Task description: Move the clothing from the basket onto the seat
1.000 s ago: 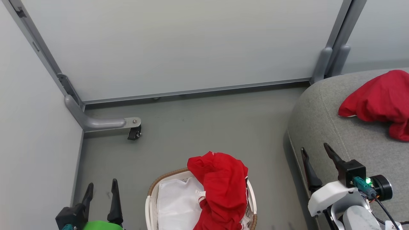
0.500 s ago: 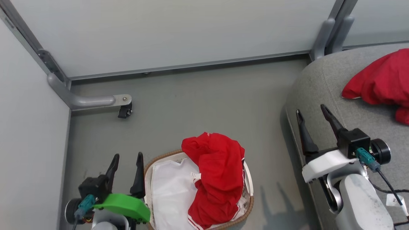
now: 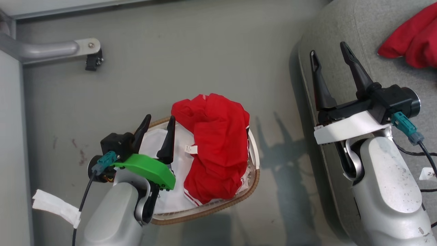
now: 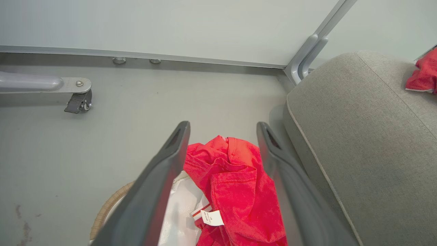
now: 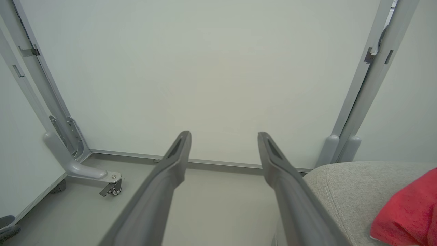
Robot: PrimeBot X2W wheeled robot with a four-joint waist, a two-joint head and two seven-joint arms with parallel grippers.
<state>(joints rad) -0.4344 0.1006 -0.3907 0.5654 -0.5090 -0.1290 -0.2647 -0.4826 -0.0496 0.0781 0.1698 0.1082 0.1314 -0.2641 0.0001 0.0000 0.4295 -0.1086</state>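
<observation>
A crumpled red garment (image 3: 215, 147) with a small white label fills the right half of the white basket (image 3: 252, 160), whose brown woven rim and white liner (image 3: 150, 143) show. My left gripper (image 3: 159, 118) hovers open over the basket's left side, the garment (image 4: 235, 191) framed between its fingers in the left wrist view. My right gripper (image 3: 329, 53) stands open above the left edge of the grey seat (image 3: 372, 58). Another red garment (image 3: 411, 36) lies on the seat at the upper right, and the right wrist view has this garment (image 5: 406, 215) at its lower right corner.
Grey floor (image 3: 191, 58) surrounds the basket. A partition foot with a caster (image 3: 92, 61) sits at the upper left, and pale panels (image 5: 205, 75) wall the space behind. A white tag (image 3: 54, 206) hangs by my left forearm.
The head camera has tilted down, so the whole scene has shifted up. My left gripper has come in over the basket's left rim. The right gripper has moved level beside the seat edge.
</observation>
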